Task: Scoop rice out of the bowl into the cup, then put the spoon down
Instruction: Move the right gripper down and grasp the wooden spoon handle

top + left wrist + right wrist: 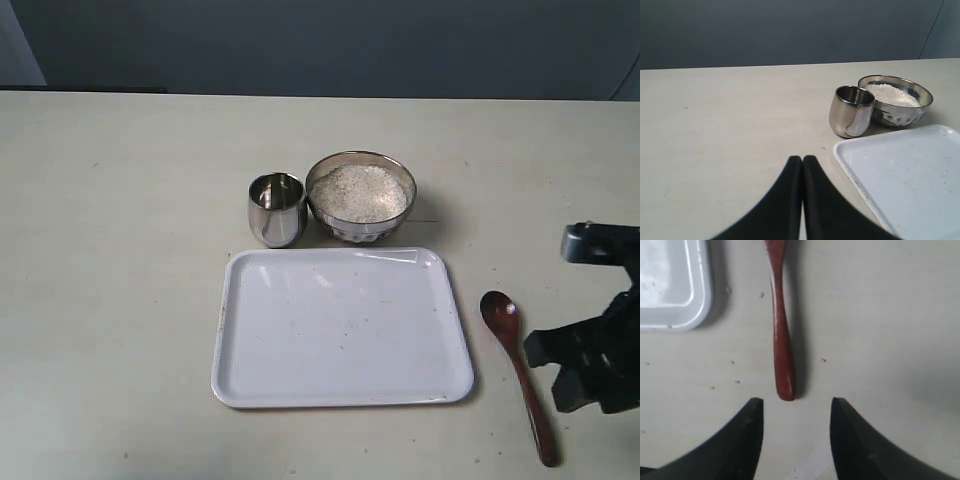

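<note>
The steel bowl [361, 196] [895, 100] stands behind the tray and is heaped with white rice [360, 192] [892, 94]. To its left stands the small steel cup [276, 208] [852, 111]. The dark wooden spoon [520, 373] [780, 325] lies flat on the table right of the tray, its handle end toward me. My right gripper [796, 402] [590, 375] is open, just short of the handle end, touching nothing. My left gripper [802, 160] is shut and empty over bare table, left of the tray; it does not show in the exterior view.
A white rectangular tray [340, 385] [910, 175] [670, 290] lies empty in front of the cup and bowl. The pale tabletop [120, 250] stretches around it. A dark wall runs behind the table's far edge.
</note>
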Available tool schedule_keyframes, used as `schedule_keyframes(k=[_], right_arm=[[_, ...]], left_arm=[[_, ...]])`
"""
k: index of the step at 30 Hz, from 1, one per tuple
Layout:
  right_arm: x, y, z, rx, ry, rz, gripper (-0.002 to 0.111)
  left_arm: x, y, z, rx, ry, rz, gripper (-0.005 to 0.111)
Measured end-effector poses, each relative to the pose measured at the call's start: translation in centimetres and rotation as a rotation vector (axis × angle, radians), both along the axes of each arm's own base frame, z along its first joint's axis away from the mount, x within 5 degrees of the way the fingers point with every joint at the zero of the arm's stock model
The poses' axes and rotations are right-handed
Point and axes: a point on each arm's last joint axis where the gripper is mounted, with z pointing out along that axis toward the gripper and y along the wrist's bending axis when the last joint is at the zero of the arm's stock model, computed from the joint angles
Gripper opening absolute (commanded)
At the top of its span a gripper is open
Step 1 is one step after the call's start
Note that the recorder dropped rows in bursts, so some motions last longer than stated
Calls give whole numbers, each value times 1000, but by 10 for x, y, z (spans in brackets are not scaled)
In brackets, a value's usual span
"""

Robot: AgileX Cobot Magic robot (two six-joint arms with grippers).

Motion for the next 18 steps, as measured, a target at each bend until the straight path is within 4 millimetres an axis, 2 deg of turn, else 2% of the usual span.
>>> schedule_keyframes(k=[9, 18], right_arm=[[5, 31, -32, -48, 41, 90, 42], [13, 31, -60, -167, 76, 62, 42]], left_arm=[[0, 0, 0, 0, 0, 0, 1], [0, 0, 0, 0, 0, 0, 1]])
